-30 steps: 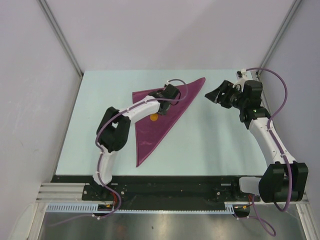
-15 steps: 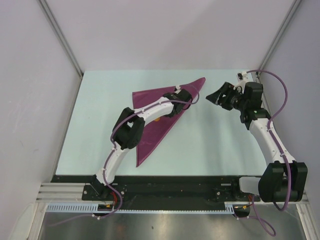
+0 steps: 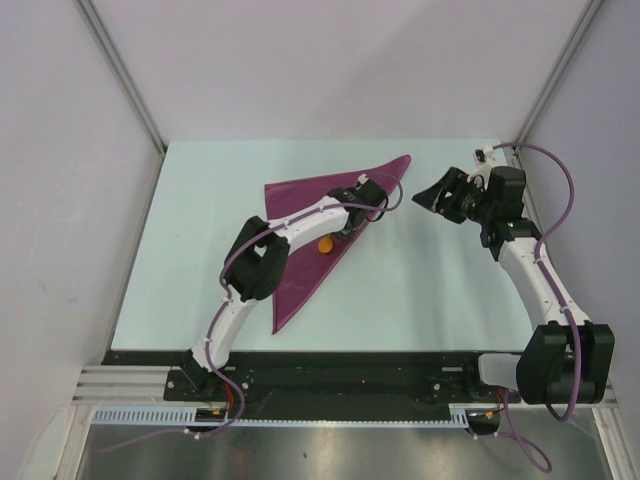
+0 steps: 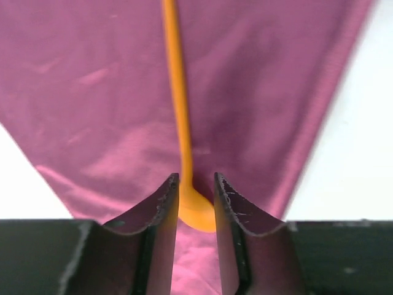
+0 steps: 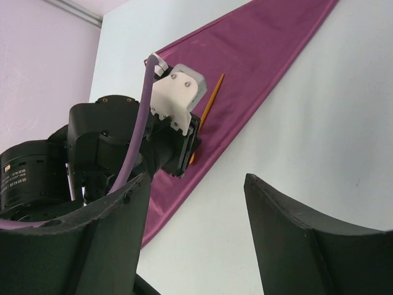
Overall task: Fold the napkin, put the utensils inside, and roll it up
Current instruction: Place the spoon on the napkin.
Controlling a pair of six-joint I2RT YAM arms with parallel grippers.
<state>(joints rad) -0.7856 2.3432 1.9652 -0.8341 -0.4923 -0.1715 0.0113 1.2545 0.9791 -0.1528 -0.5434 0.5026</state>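
The plum napkin (image 3: 300,275) lies folded into a long triangle on the table, one tip at the far right and one near the front. On it rests the orange spoon (image 3: 325,243), the only utensil in view. Its handle (image 4: 177,92) runs away from my left gripper (image 4: 196,179) over the cloth (image 4: 92,92). The jaws are open a little, either side of the bowl. My right gripper (image 3: 428,195) hovers partly open and empty to the right of the napkin. In its wrist view the gripper (image 5: 196,177) faces the left gripper, the spoon (image 5: 212,98) and the napkin (image 5: 264,43).
The pale table (image 3: 430,290) is bounded by grey walls at the left, back and right. The left forearm (image 3: 300,218) stretches across the napkin's upper part. A black rail (image 3: 350,365) with the arm bases runs along the near edge.
My left gripper moved right along the napkin with the spoon, then its jaws parted; the spoon now lies on the cloth. The right arm barely shifted.
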